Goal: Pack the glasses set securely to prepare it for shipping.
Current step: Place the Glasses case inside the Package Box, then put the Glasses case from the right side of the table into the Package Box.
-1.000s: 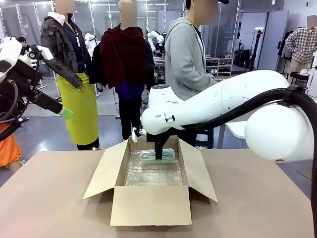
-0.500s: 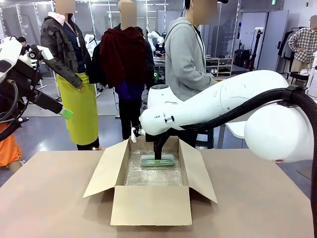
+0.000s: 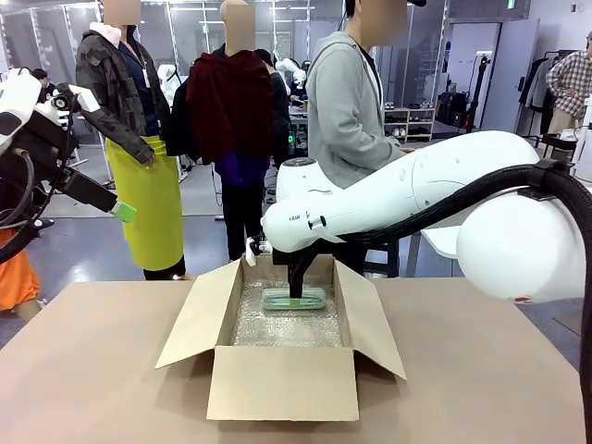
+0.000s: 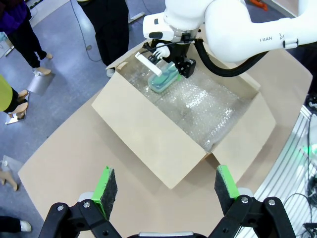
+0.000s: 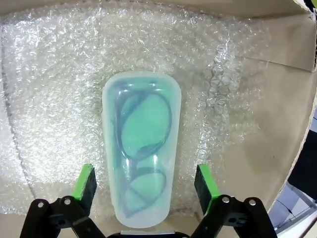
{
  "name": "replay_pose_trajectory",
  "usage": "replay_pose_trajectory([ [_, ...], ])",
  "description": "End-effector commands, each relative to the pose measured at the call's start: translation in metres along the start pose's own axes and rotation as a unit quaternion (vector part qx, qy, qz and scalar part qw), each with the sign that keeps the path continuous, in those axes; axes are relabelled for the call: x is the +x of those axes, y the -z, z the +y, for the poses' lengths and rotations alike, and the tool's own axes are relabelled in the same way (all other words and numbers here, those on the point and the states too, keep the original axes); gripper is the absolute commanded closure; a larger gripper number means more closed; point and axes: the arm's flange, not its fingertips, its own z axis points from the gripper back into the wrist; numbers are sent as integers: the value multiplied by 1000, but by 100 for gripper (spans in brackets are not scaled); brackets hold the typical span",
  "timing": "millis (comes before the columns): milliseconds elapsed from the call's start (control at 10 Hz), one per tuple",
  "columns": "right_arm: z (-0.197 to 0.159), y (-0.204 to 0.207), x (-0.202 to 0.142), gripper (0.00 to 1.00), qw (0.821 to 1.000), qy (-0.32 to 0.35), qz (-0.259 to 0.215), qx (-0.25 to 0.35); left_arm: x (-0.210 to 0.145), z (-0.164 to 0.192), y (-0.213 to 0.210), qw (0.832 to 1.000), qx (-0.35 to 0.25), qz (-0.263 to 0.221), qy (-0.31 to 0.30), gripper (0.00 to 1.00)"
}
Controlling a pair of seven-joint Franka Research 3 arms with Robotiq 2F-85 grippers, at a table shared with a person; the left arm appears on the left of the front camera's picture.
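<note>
Obscured items: in the front view the right arm's black gripper covers part of the far wall of the cardboard box, and the box's front wall hides the near strip of its floor. The right gripper is mostly visible there in front of the box's far end. In the right wrist view the near end of the mint green case ends just above the bottom edge. The left gripper is hard to make out from the front, well above the table's left edge, showing one green pad.

Location: the mint green case lies flat on the bubble wrap at the far end of the box floor, roughly midway between the side walls.

Grippers: the right gripper stands with jaws apart, one pad on each side of the case, and a strip of bubble wrap shows on both sides. The left gripper has jaws wide apart with nothing between them.

Materials: the case is an oblong with rounded ends and a cloudy translucent shell; dark spectacle rims show through it. The liner is clear, dimpled and crinkled. The box is plain brown board with all four flaps splayed outward.
</note>
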Motion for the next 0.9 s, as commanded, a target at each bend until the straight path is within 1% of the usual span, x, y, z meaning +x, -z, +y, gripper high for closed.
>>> replay_pose_trajectory([
  [0,1,0,2,0,1000,-1,-2,-1,0,1,-2,1000,-8,-5,0,0],
  [800,0,0,0,0,1000,0,0,0,0,1,-2,1000,-8,-5,0,0],
])
